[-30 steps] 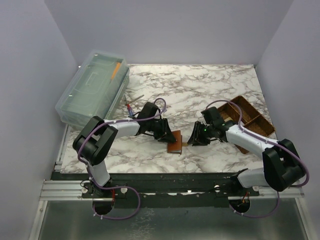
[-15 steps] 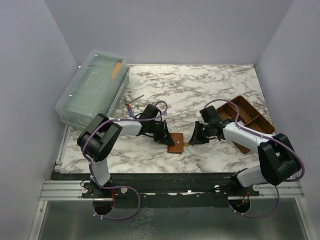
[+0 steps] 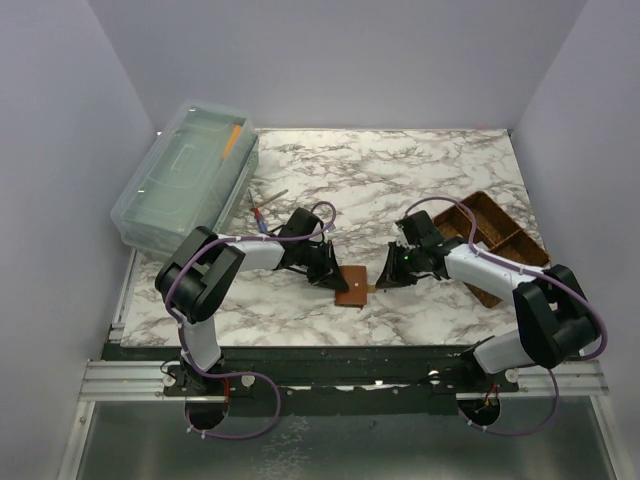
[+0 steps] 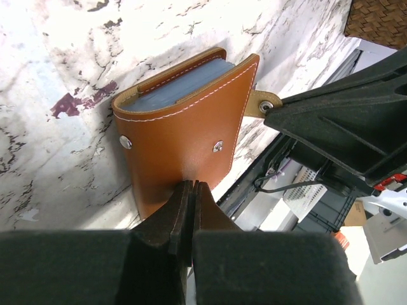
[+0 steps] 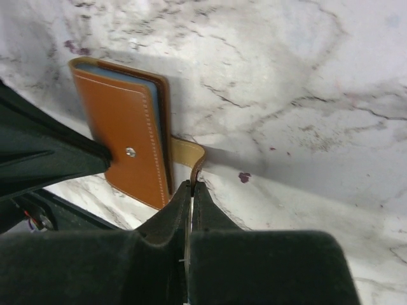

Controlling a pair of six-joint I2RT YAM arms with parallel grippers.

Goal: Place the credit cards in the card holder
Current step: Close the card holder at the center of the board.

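The tan-brown card holder (image 3: pixel 350 287) lies folded in the middle of the marble table, between both grippers. Blue-grey credit cards (image 4: pixel 178 89) show edge-on between its covers, also in the right wrist view (image 5: pixel 154 95). My left gripper (image 4: pixel 191 184) is shut, its tips against the outer cover near a snap stud; nothing shows between the jaws. My right gripper (image 5: pixel 193 183) is shut on the snap tab (image 5: pixel 187 152), which curls off the holder's side. In the top view the left gripper (image 3: pixel 335 278) and right gripper (image 3: pixel 378 285) flank the holder. No loose cards are in view.
A brown woven divided basket (image 3: pixel 500 240) stands at the right, behind the right arm. A clear plastic lidded box (image 3: pixel 185 180) sits at the back left. A small pen-like tool (image 3: pixel 265 208) lies on the marble near the box.
The left gripper has closed against the holder, and the right gripper has closed on the tab. The holder has stayed in place.
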